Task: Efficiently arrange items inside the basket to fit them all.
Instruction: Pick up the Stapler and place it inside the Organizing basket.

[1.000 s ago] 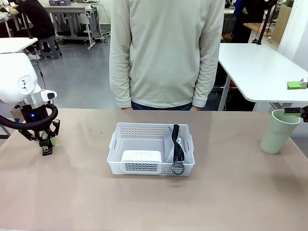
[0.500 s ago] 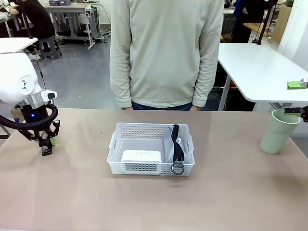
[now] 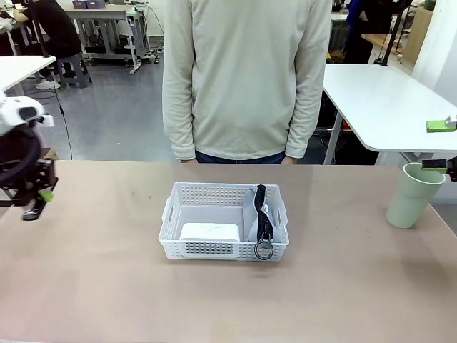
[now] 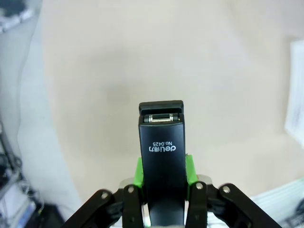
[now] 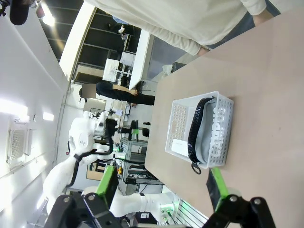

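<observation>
Our left gripper pinches the black stapler between its green pads, over bare table. In the front view the basket lies toward three o'clock of it. The white box sits at the basket's seven o'clock, and the grey pouch stands along its three o'clock wall. We judge the free pocket at the box's twelve o'clock suits the stapler, so we should lower it flat and lengthwise. Our right gripper stands spread by the green cup.
</observation>
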`<state>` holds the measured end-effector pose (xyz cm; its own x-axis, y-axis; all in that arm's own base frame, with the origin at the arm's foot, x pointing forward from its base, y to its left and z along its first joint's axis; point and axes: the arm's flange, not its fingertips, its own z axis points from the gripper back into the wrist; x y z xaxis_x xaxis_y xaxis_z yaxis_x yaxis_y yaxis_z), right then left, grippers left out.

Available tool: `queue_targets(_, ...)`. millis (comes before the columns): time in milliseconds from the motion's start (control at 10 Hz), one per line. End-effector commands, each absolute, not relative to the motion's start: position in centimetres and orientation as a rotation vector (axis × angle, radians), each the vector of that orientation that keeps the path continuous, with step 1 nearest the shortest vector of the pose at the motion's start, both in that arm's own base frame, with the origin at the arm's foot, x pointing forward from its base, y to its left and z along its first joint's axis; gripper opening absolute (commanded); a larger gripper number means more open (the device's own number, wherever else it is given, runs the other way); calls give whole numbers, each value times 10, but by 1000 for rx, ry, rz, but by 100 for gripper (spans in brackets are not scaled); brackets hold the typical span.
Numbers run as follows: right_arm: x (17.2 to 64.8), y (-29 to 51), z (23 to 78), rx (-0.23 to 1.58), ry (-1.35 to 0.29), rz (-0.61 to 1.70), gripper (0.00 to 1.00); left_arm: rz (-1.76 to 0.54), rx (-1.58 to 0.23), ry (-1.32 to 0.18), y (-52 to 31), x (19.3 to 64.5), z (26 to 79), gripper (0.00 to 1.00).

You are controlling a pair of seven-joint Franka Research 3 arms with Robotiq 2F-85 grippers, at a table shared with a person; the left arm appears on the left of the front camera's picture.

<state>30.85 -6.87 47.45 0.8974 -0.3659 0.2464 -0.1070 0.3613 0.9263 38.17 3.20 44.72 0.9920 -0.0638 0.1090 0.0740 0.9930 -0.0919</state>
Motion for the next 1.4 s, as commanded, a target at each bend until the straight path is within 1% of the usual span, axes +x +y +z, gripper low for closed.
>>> queue_targets(0, 310, -67, 475, 1220, -471, -175, 100, -279, -168, -158, 40, 315, 440, 0)
queue_targets(100, 310, -67, 475, 1220, -471, -175, 100, -369, -167, -258, 39, 290, 427, 0)
queue_targets(200, 310, -67, 475, 1220, -471, -175, 100, -344, -215, -384, 43, 278, 420, 0)
queue_targets(300, 310, -67, 475, 1220, -471, -175, 100, -270, -129, -189, 35, 329, 461, 0)
queue_targets(700, 310, -67, 475, 1220, -471, -175, 100, -270, -129, -189, 35, 329, 461, 0)
queue_targets(800, 310, -67, 475, 1220, -471, -175, 100, -286, -148, -202, 36, 333, 462, 37)
queue_targets(900, 310, -67, 475, 1220, -471, -175, 100, -260, -101, -193, 9, 336, 467, 37)
queue_targets(1000, 310, -67, 475, 1220, -471, -175, 100, -396, -68, -230, -32, 349, 481, 37)
queue_targets(1100, 310, -67, 475, 1220, -471, -175, 100, -571, -21, -190, -87, 377, 492, 37)
queue_targets(1200, 310, -67, 475, 1220, -471, -175, 100, -726, 0, -125, -140, 403, 491, 37)
queue_targets(1300, 310, -67, 475, 1220, -471, -175, 100, -810, 36, -81, -191, 427, 484, 37)
